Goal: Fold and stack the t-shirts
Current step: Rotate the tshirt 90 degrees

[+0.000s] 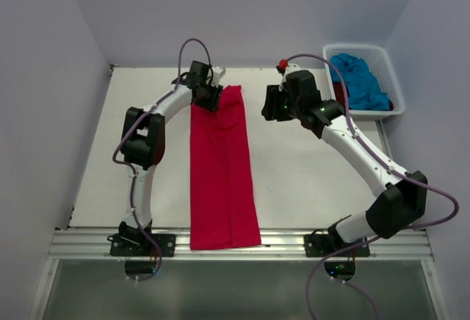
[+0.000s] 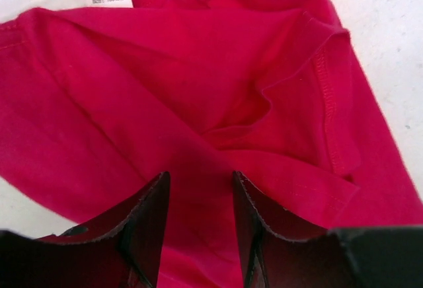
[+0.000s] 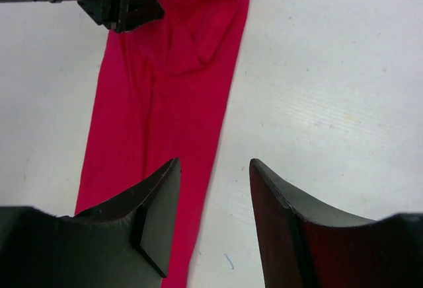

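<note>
Left pincer point(image 2: 200, 181) gapes over the soft red-pink t-shirt point(image 1: 220, 180), a long folded strip; right pincer point(image 3: 215, 166) gapes empty.

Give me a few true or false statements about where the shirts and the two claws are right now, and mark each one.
1. The red-pink t-shirt lies as a long narrow strip on the table. True.
2. The turquoise t-shirt is spread flat on the table. False: it sits bunched up in the white basket.
3. The right claw is gripping the red-pink t-shirt. False: it is open over bare table, just beside the shirt's edge.
4. The left claw is at the far end of the red-pink t-shirt, jaws apart over the cloth. True.
</note>
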